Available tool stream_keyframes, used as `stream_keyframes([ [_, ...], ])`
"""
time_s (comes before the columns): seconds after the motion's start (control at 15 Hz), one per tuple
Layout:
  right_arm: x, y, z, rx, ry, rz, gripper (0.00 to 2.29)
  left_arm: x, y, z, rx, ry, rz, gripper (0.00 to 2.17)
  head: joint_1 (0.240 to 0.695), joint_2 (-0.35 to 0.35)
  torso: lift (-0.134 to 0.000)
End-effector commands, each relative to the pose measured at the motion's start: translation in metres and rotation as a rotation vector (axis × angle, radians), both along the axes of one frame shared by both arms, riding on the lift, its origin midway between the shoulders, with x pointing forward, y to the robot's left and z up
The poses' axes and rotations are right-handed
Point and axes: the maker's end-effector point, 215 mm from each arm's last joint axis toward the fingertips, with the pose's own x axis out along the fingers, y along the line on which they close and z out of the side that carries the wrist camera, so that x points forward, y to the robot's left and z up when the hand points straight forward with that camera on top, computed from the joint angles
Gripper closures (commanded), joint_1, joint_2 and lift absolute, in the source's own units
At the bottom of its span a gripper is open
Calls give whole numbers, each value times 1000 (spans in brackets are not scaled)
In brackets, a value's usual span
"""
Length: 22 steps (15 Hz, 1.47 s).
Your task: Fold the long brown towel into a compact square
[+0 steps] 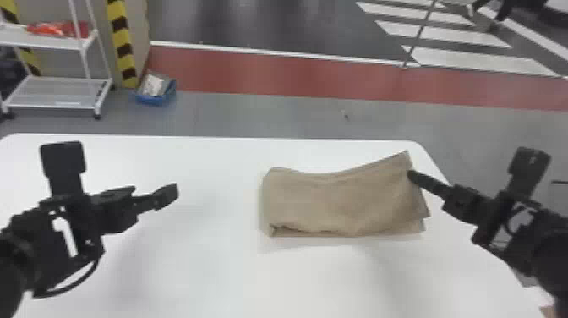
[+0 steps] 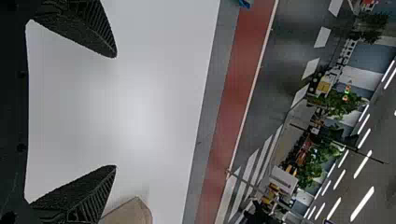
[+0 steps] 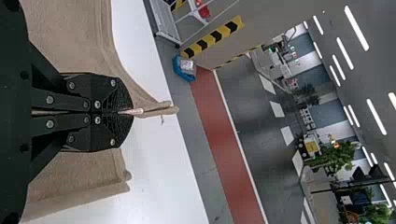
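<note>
Right gripper [image 3: 130,112], black with flat fingers, was closed tight on the right end of the long brown cloth towel [image 1: 338,203], a bit of pinched edge poking out past the tips. Left gripper [image 2: 116,112], same black build, had its fingers wide apart with nothing between them, over the left part of the white, round-cornered table [image 1: 203,270]. The towel was on the table's right side, a flattish layered strip, wider than deep. Its left end was rounded like a fold; its right end had loose, uneven layers, the far corner sticking up and out. Beyond the table: white metal shelf rack [image 1: 55,91], small blue plastic bin [image 1: 154,99] on the floor.

Progress, judged from the layers: past halfway, at least one fold in. The near edge was hard to read, so the fold count may be two or more. Not a square; what was left looked like bringing the right end over onto the left, then evening up the edges and pressing flat.
</note>
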Motion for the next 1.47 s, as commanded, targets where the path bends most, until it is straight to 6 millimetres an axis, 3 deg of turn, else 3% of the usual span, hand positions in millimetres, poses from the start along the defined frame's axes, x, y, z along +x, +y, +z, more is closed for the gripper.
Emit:
stream_keyframes([
  [0.0,7,1,-31,-26,51,21,1170,0,-2,-1,1,1,-2,26,695,-265,-124],
  [0.13,16,11,-44,-40,57,37,1170,-4,-2,-6,2,10,-4,26,695,-269,-124],
  [0.33,19,14,-40,-35,40,47,1170,-7,3,-8,7,12,2,26,695,-256,-124],
  [0.53,16,-5,-2,-14,-71,34,1170,-8,8,-10,8,15,11,26,695,-247,-124],
  [0.6,17,-17,21,-10,-138,31,1170,-8,7,-10,7,17,10,26,695,-249,-124],
  [0.67,18,-28,24,-26,-142,22,1170,-9,8,-11,8,18,10,26,695,-252,-124],
  [0.73,18,-43,9,-39,-127,15,1170,-10,8,-13,7,23,10,26,695,-258,-124],
  [0.87,17,-55,-39,-27,-53,13,1166,-10,7,-13,15,21,8,26,695,-285,-124],
  [0.93,18,-55,-55,-34,-20,16,1028,-10,6,-14,18,21,7,26,695,-294,-124],
  [1.0,17,-59,-71,-41,23,6,363,-11,5,-14,16,22,5,26,695,-301,-124],
  [1.07,15,-61,-79,-50,50,-2,-2,-13,6,-17,20,32,2,26,695,-309,-124],
  [1.27,-4,-77,-71,-45,35,-39,43,-17,1,-17,21,40,-12,26,695,-321,-124],
  [1.4,-18,-90,-50,-66,-3,-94,46,-18,-3,-17,17,42,-17,26,695,-341,-124],
])
